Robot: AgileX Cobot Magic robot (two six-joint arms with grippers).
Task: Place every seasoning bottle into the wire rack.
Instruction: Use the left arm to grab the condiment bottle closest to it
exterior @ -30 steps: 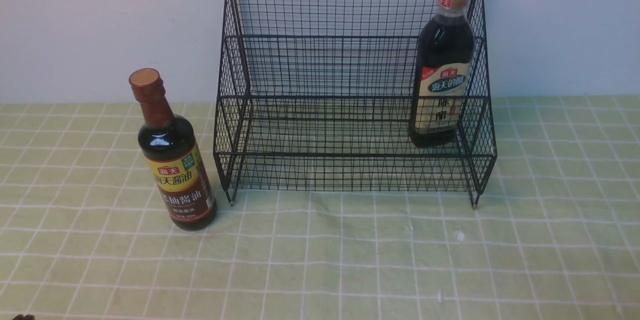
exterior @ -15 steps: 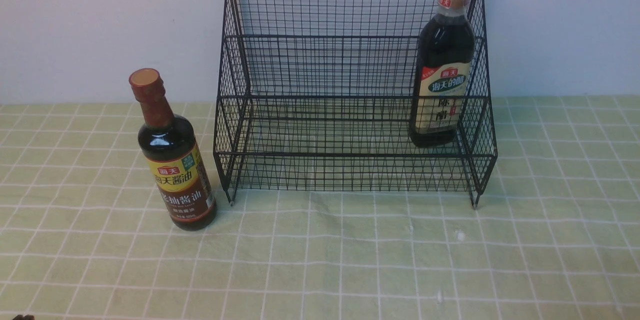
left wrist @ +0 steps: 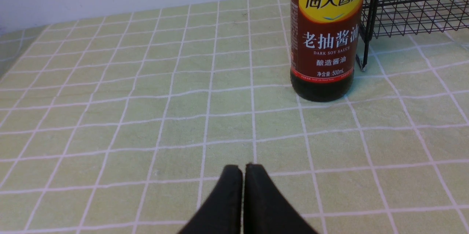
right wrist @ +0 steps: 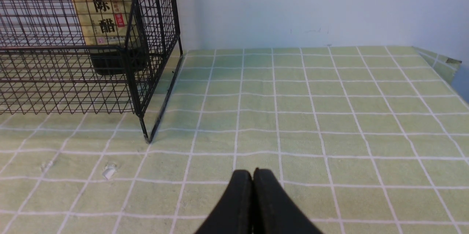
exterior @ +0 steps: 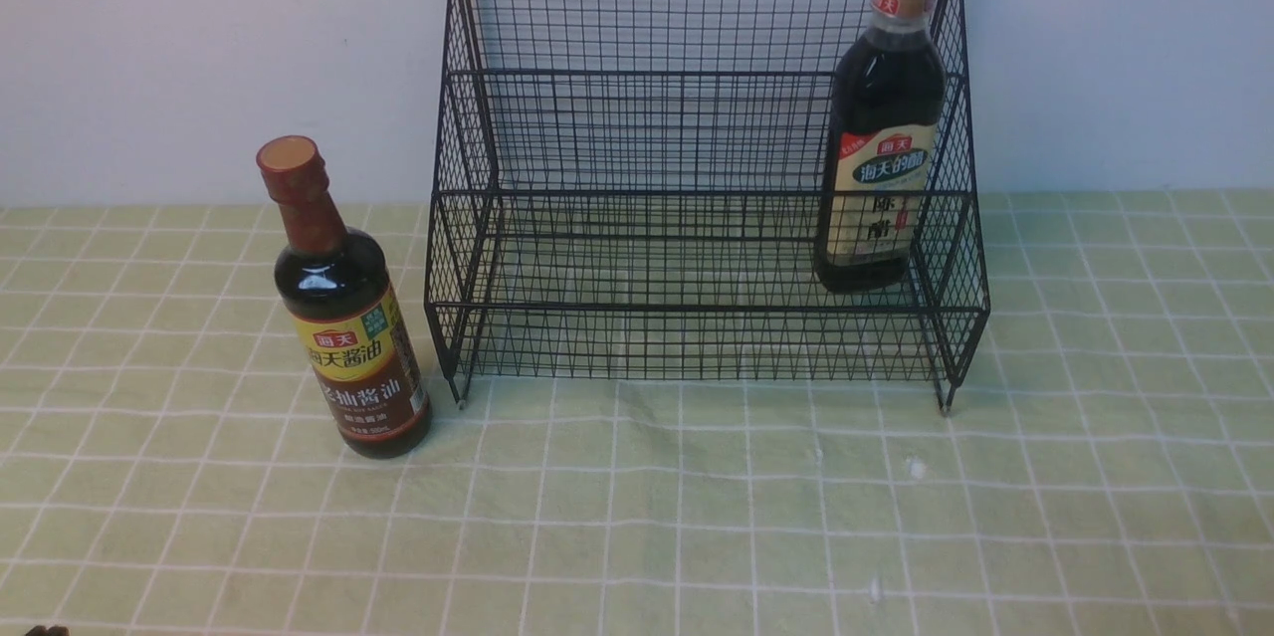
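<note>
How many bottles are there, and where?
2. One red-capped bottle stands on the cloth left of the rack; one tan-capped bottle is inside the rack, at its right end. None seems hidden.

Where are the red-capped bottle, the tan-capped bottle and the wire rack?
red-capped bottle [exterior: 348,349], front view, yellow label.
tan-capped bottle [exterior: 882,176], front view, cream label.
wire rack [exterior: 647,73], front view, upper tier's front rail.

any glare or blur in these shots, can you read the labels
Front view: soft, even light, a small glare spot on the soy bottle shoulder, no blur. Left wrist view: its label crisp. Right wrist view: vinegar bottle label readable through the rack mesh.
</note>
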